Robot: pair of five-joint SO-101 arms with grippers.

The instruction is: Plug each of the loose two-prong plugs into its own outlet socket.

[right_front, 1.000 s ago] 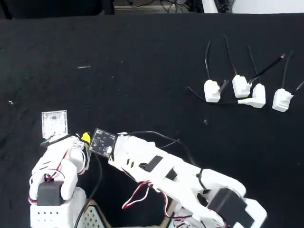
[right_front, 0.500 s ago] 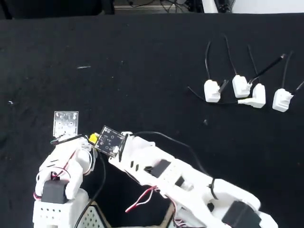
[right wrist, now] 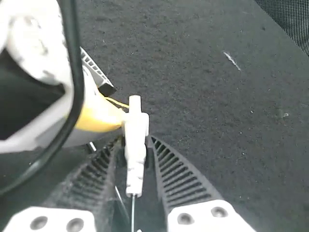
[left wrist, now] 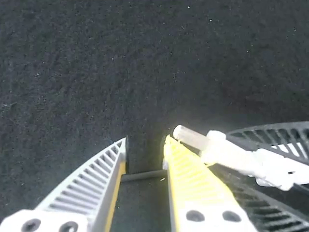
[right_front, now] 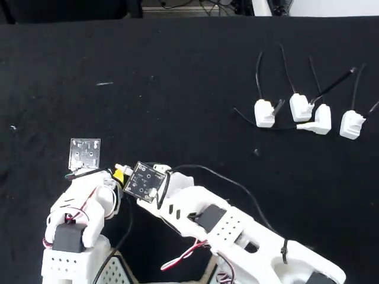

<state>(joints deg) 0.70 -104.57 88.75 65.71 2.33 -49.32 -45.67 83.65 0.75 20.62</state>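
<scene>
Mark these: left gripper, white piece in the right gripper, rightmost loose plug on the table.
left gripper (left wrist: 145, 140), left wrist view, gap between its fingertips.
white piece (right wrist: 135, 129), right wrist view, middle of its body.
rightmost plug (right_front: 352, 125), high view, white body.

A black cloth is covering the tabletop (right_front: 177, 106). A thin white fleck (right_front: 105, 83) is lying on it well ahead of the left hand (right_front: 118, 173), while a smaller white speck (right_front: 13, 127) is sitting far out to that hand's left. Dark cables (right_front: 204, 7) are trailing beyond the tabletop's far edge.
</scene>
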